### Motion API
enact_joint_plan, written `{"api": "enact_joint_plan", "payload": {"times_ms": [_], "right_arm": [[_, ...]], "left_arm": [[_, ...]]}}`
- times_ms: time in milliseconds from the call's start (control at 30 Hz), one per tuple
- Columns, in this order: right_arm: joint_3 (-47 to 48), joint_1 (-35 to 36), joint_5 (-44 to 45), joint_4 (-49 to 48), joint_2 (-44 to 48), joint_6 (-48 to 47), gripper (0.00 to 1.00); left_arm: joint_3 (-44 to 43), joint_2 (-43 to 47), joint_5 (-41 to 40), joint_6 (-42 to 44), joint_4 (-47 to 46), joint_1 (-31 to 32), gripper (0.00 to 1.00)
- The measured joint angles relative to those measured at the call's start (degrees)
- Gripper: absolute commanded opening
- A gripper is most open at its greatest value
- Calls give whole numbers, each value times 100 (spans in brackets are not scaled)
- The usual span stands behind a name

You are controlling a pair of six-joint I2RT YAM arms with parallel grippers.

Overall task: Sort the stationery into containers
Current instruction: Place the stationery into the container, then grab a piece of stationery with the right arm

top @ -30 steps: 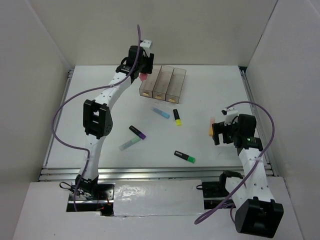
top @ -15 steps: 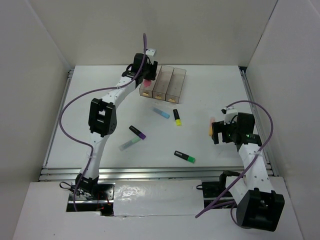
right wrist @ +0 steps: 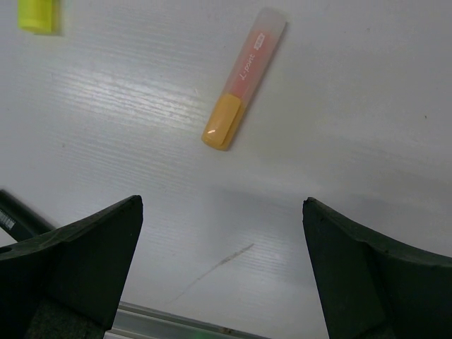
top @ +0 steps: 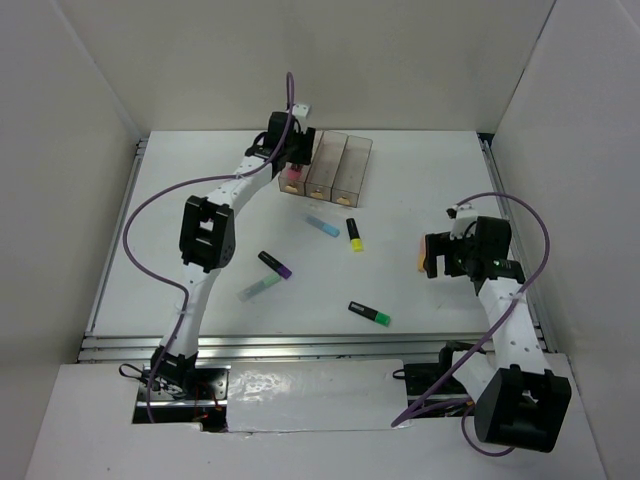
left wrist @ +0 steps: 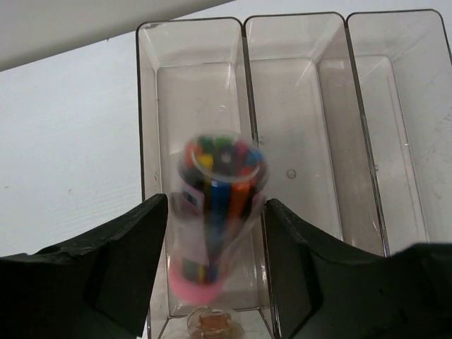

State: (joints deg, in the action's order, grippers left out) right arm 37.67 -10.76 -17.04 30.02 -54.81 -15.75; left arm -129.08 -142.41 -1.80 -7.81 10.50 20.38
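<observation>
Watch the left gripper: it hangs over the left bin with the pink-capped tube standing on end between its fingers, cap down and low over the bin's near end. The tube is blurred and fills the gap from finger to finger, so you cannot tell whether it is pinched or already let go. Dropped nose-first like this, it could strike the floor, tip against a wall and stay leaning out over the rim, or topple across the divider toward the middle bin. All three bins look bare inside otherwise. The right gripper is spread wide above the peach pen, touching nothing; that pen lies slanted on the table, and a close from here could skew it rather than catch it. The tube has a clear body, a pink cap and many coloured sticks inside
</observation>
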Motion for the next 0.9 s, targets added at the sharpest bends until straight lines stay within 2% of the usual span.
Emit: {"api": "enact_joint_plan", "payload": {"times_ms": [133, 200, 333, 433, 533, 633, 767, 900], "right_arm": [[136, 0, -70, -7, -46, 118, 100], [216, 0, -131, -26, -87, 173, 100], [372, 17, -297, -52, -153, 313, 95], [525, 208, -337, -144, -264, 492, 84], [743, 844, -280, -352, -599, 734, 73], [977, 1641, -120, -581, -1099, 1025, 68], [1322, 2334, 339, -872, -1958, 1611, 72], [1958, 2719, 1016, -990, -3038, 2247, 77]], "left_arm": [[-2, 0, 22, 11, -114, -35, 91], [4, 9, 22, 9, -131, -57, 95], [361, 310, 26, -59, -153, -131, 95], [938, 898, 50, -190, -149, -223, 94], [1690, 1797, 17, -280, -92, -315, 96], [2498, 2881, -140, -306, -98, -424, 97], [3401, 4194, -494, -343, 57, -634, 99], [4225, 5027, -811, -518, 295, -922, 99]]}}
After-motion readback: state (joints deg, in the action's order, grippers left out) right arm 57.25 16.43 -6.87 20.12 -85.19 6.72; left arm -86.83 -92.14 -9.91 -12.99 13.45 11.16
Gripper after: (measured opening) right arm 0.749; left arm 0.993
